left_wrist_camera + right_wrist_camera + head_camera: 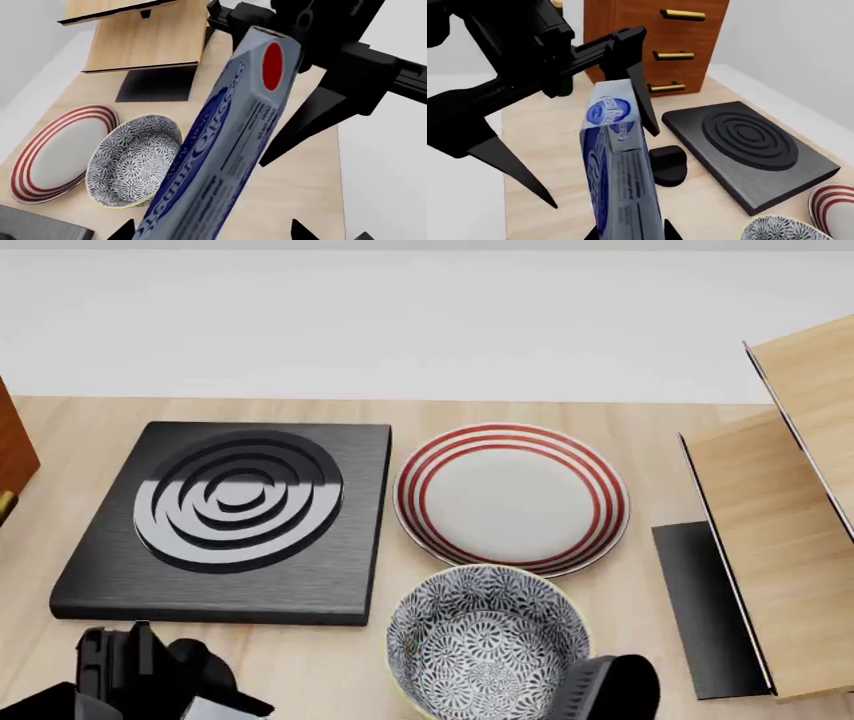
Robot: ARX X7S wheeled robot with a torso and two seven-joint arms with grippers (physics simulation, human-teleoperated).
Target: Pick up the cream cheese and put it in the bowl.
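Observation:
The cream cheese point(227, 145) is a grey-silver box with blue script and a red oval on its far end, held tilted above the wooden table. My right gripper point(632, 232) is shut on it, fingertips tight against both sides of the box point(617, 165). My left gripper point(212, 232) is open, its fingertips spread wide either side of the box's blue-label end. The patterned bowl point(133, 160) sits on the table below and beside the box. It also shows in the head view point(487, 640) at front centre. The head view cuts off both grippers.
A white plate with red rings point(514, 498) lies just behind the bowl. A black grooved board point(227, 520) lies left of it. A wooden shelf unit point(787, 540) over a black mat point(701, 610) stands at the right. A brown drawer cabinet point(654, 45) stands at the left.

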